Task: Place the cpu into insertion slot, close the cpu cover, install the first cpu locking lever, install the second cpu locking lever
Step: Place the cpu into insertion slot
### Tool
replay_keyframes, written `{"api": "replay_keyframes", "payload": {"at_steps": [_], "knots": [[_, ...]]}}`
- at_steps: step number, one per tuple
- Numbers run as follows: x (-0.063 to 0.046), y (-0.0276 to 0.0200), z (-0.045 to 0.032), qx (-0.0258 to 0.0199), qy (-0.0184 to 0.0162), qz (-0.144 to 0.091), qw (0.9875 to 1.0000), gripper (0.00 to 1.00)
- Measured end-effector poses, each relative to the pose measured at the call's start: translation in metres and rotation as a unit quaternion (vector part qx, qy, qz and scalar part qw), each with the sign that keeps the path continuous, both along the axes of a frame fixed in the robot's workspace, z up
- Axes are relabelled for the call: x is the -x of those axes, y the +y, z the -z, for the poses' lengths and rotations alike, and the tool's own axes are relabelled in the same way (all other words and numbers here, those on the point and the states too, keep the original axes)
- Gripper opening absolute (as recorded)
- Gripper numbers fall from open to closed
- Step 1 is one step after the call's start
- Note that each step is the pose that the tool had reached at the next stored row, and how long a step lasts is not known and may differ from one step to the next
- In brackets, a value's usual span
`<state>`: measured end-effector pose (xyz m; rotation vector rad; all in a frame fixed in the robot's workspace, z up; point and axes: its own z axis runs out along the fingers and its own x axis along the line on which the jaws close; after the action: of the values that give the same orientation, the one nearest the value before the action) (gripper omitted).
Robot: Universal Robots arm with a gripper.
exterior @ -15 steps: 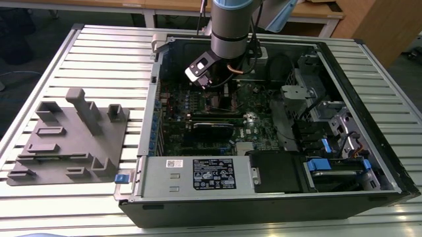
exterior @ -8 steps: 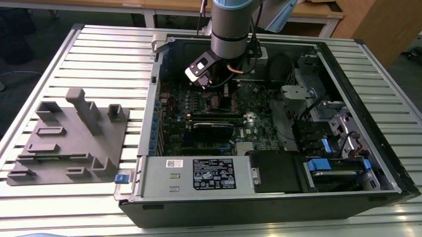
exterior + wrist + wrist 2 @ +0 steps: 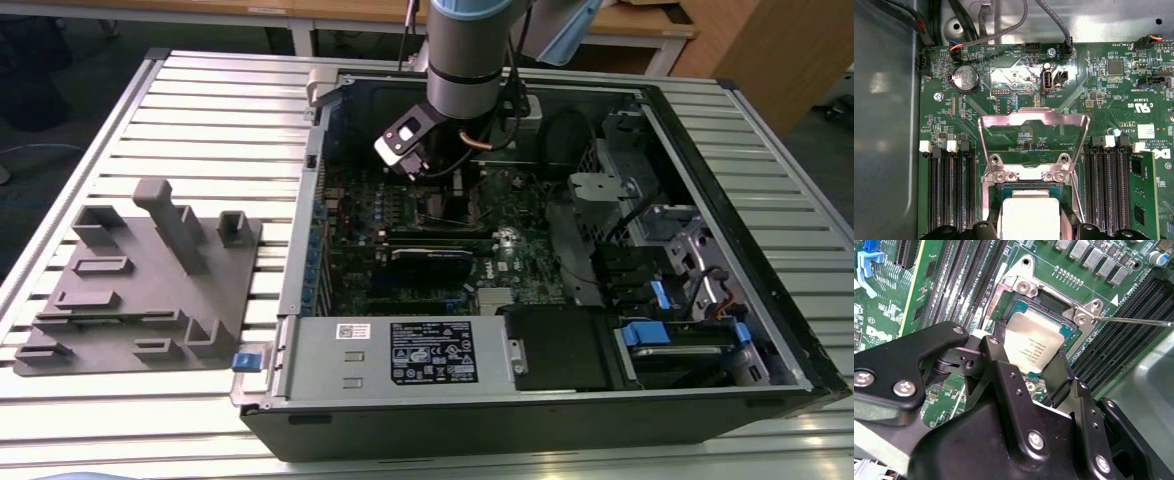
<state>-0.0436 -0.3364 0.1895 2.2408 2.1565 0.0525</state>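
Fingers (image 3: 1004,372) of the gripper (image 3: 1030,351) are closed on two opposite edges of the cpu (image 3: 1035,337) — black tips touch its sides, and the dull silver top shows between them. In the exterior view, a slatted metal table (image 3: 200,100) carries an open computer case (image 3: 534,435). A grey fixture plate (image 3: 134,300) lies beside the case on the exterior view's left, and the arm (image 3: 467,60) reaches down into the case. Inside lies the green motherboard (image 3: 1094,85). The cpu cover (image 3: 999,121) stands open, tilted back on its hinge away from the socket. The cpu sits over the insertion slot (image 3: 1049,302), whose dark rim shows past one edge of the chip — whether it is fully seated cannot be told. A thin locking lever (image 3: 1134,321) juts out sideways from one hinge bracket.
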Motion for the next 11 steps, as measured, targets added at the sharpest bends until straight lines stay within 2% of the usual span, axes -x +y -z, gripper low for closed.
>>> {"api": "replay_keyframes", "payload": {"at_steps": [8, 9, 10, 11], "knots": [[-0.0002, 0.0002, 0.0007, -0.0007, -0.0007, 0.000, 1.0000, 0.55], [-0.0004, 0.0005, 0.0013, -0.0015, -0.0010, 0.000, 1.0000, 0.59], [-0.0003, 0.0005, 0.0012, -0.0013, -0.0007, 0.000, 1.0000, 0.59], [-0.0002, 0.0003, 0.0008, -0.0007, -0.0003, 0.000, 1.0000, 0.66]]}}
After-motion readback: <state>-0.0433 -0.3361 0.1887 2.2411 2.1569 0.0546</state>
